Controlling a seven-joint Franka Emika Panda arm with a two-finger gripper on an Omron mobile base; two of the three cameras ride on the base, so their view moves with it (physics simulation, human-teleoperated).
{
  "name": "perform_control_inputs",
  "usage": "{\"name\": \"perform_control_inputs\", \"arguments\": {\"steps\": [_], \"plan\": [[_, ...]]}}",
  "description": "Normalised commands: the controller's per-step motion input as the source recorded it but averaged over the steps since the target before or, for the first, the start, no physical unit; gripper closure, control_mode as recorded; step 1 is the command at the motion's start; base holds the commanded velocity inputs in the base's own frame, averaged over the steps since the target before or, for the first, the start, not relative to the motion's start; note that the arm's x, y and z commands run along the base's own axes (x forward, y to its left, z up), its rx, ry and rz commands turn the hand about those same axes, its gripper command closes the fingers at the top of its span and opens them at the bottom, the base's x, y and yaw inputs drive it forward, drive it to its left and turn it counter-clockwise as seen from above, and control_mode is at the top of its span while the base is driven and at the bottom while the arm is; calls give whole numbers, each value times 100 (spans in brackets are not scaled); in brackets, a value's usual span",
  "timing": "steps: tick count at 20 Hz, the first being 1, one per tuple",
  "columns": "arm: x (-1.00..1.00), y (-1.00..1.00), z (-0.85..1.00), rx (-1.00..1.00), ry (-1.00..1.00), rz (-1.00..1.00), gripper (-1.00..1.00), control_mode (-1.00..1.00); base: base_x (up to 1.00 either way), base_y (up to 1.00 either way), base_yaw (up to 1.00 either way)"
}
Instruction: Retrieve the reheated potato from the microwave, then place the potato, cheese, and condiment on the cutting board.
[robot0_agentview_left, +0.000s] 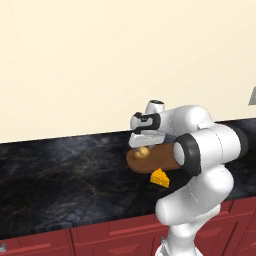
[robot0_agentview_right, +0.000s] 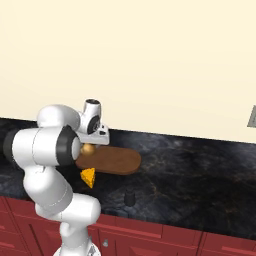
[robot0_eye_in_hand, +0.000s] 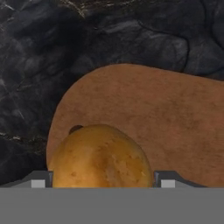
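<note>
The end effector (robot0_agentview_left: 144, 146) hangs low over the near end of the board (robot0_agentview_left: 159, 159) on the dark marbled surface (robot0_agentview_left: 60, 180). In the hand view the potato (robot0_eye_in_hand: 101, 157) sits between the two fingertips (robot0_eye_in_hand: 168, 178), one at each side of it – whether they are pressing it or standing just clear of it I cannot tell. The potato is over the board's rounded end, by a small dark hole in the wood. The cheese (robot0_agentview_right: 89, 177) lies on the surface just beside the board's front edge – off the wood. A small dark object (robot0_agentview_right: 129, 197) stands on the surface nearer the cabinets (robot0_agentview_right: 150, 235)
</note>
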Motion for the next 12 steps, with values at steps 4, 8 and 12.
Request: {"name": "perform_control_inputs", "arguments": {"steps": [4,8,12], "plan": [[-35,-33,-90,0,0,-1,-100,-100,0,0,0],[-54,-28,-84,-1,0,0,-100,-100,0,0,0],[-58,-18,-34,3,-5,-2,-100,-100,0,0,0]]}}
